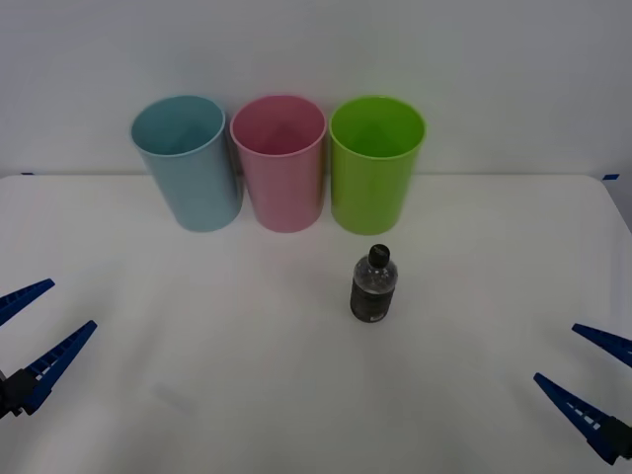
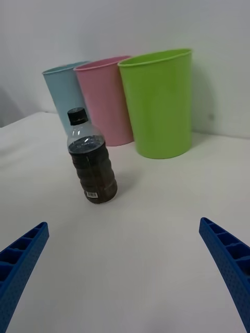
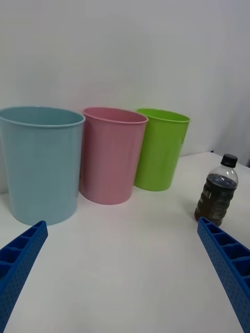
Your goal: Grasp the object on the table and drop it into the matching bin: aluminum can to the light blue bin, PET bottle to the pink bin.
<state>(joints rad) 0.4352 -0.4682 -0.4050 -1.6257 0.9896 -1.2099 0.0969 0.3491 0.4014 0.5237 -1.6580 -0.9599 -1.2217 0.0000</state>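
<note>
While both ribbed hands gape, the ridged clear PET bottle [image 1: 374,285] stands before smooth tapered bins.

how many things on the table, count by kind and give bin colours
bins: 3, namely the light blue bin, the pink bin, the lime green bin
bottles: 1, the PET bottle, upright, in front of the lime green bin
total: 4 on the table

We see a big flat white worktop [image 1: 296,395] with soft, even light on it. Behind it stands a plain pale grey wall [image 1: 316,49]. Small blue marks [image 1: 610,177] sit at its far corners.
</note>
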